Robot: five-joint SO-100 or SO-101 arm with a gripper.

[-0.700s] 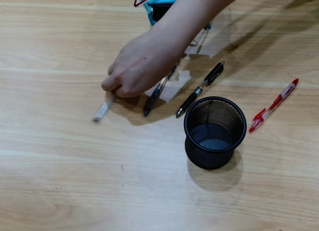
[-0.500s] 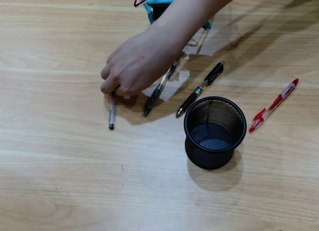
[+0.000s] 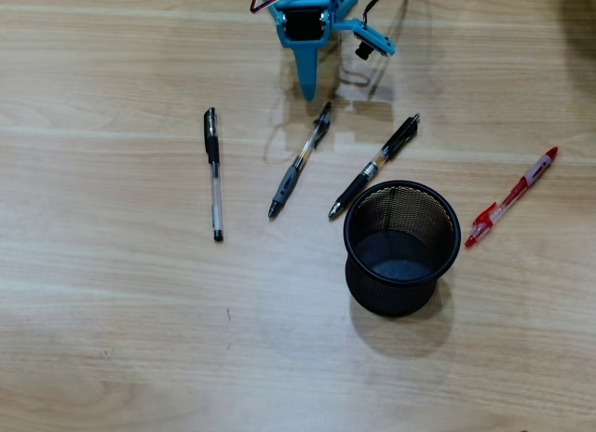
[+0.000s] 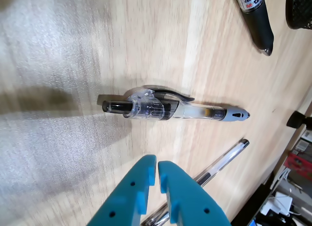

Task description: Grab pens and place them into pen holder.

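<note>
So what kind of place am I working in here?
Probably a desk or hobby bench indoors: a light wood-grain tabletop, a black mesh pen holder with loose pens around it, and cluttered cables and boxes past the table edge in the wrist view.

A light wooden surface (image 3: pixel 112 339) fills the whole overhead view, with pale honey-coloured grain running left to right in long bands. Lighter streaks cross it near the top edge and again lower down. The finish is smooth and slightly glossy; in the wrist view the wood (image 4: pixel 58 89) catches a broad, soft white sheen from overhead light. Shadows on the wood are soft and short. At the lower right corner of the wrist view, past the edge of the surface, lies a dim, cluttered area (image 4: pixel 295 187) with a red shape and pale objects, too blurred to identify.
</note>
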